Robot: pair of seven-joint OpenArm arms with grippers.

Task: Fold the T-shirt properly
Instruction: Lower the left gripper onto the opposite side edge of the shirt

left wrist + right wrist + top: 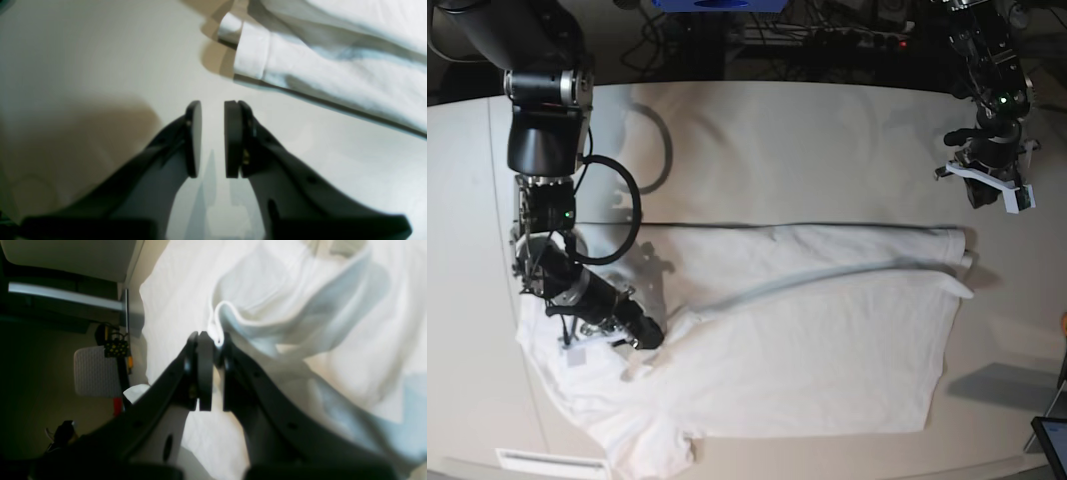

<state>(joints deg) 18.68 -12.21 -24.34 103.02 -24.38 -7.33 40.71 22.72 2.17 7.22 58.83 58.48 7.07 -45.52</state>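
Note:
The white T-shirt (807,340) lies wrinkled across the front half of the off-white table (827,140), with a long fold ridge running across its middle. At its left side, my right gripper (649,338) is raised above the table. The right wrist view shows that gripper (215,338) shut on a raised fold of the T-shirt (300,306). My left gripper (992,185) hangs over bare table beyond the shirt's far right corner. Seen from its wrist, the left gripper (213,106) has a narrow gap with nothing in it, short of a hemmed edge of the T-shirt (317,66).
Past the table's right edge there is dark floor with a mesh chair (95,371). Cables and a power strip (867,40) run behind the table's far edge. A dark screen corner (1052,440) shows at the bottom right.

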